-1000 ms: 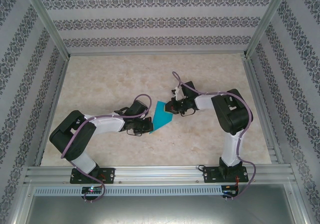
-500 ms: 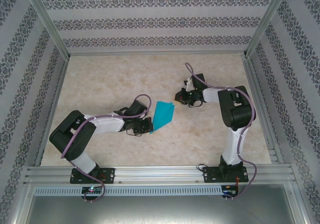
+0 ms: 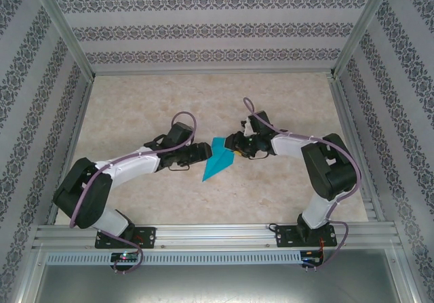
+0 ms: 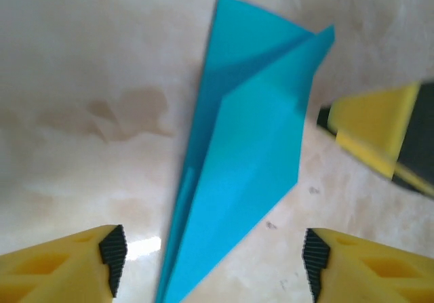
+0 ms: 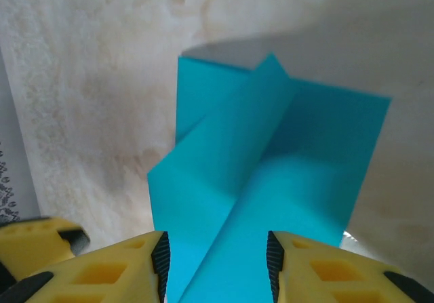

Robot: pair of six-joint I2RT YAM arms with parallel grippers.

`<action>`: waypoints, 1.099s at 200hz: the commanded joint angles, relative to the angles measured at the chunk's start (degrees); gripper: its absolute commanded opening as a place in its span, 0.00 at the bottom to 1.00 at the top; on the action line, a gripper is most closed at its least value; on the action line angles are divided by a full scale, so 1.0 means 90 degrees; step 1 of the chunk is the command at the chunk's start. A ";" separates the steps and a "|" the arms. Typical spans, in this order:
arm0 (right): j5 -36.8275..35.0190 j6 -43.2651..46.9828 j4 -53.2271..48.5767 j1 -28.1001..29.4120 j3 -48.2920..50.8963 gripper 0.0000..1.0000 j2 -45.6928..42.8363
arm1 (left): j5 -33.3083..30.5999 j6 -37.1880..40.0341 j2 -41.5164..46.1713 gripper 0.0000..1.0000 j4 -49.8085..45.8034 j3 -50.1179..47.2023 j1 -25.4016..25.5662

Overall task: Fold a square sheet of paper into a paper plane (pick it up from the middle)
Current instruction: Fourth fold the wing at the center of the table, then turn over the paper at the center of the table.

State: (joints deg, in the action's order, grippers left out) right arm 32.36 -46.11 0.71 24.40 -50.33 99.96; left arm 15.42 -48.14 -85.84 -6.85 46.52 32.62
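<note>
The square sheet of paper lies on the table folded into a teal-blue paper plane [image 3: 218, 160], a slim dart with its tip toward the near left. My left gripper [image 3: 203, 153] is at its left side, open wide, with the plane's tip [image 4: 203, 249] on the table between the fingers and touching neither pad. My right gripper [image 3: 231, 144] is at the wide back end, open, its pads [image 5: 161, 259] standing apart over the layered paper [image 5: 271, 167], which has a raised centre crease.
The marble-patterned table top [image 3: 149, 106] spreads all round the plane. Metal frame posts and patterned walls [image 3: 217, 28] close in the sides and back. A finger of the right gripper [image 4: 376, 130] shows beside the plane's wide end, and a left finger [image 5: 37, 242] at the lower left.
The left gripper let go of the plane, opened and shifted up and toward the back of the table. The right gripper drew back, then returned to the plane's wide end and opened. The plane lies narrower and flatter.
</note>
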 commanded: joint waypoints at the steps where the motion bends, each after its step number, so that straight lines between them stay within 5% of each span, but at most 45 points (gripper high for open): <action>1: -0.0163 -0.0433 0.0308 0.0171 -0.0087 0.44 0.0210 | -0.0395 -0.0169 0.0050 0.84 -0.0314 0.0032 -0.0204; 64: 0.0307 -0.0739 0.0968 0.0430 -0.0173 0.35 0.0699 | -0.0029 -0.0175 0.0068 0.97 -0.0126 -0.0185 -0.0512; 105: 0.0533 -0.1129 0.1936 0.0482 0.0003 0.16 0.0862 | 0.0232 -0.0237 0.0075 1.00 -0.0193 -0.0218 -0.0763; 139: 0.0800 -0.1475 0.2958 0.0257 0.0156 0.02 0.0619 | 0.1038 -0.0409 0.0243 1.00 0.0090 -0.0387 -0.1036; 184: 0.1905 -0.2298 0.4183 -0.0191 -0.0137 0.02 0.0378 | 0.2707 -0.1017 0.0462 1.00 0.0920 -0.0540 -0.1240; 220: 0.2231 -0.3061 0.4872 -0.0255 -0.0368 0.03 0.0411 | 0.3521 -0.1979 0.0278 1.00 0.2689 -0.0788 -0.1256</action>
State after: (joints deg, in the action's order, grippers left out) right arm 47.86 -67.81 36.40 21.91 -51.57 105.27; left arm 39.13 -58.33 -82.87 3.75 40.99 22.00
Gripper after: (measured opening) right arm 0.050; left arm 0.999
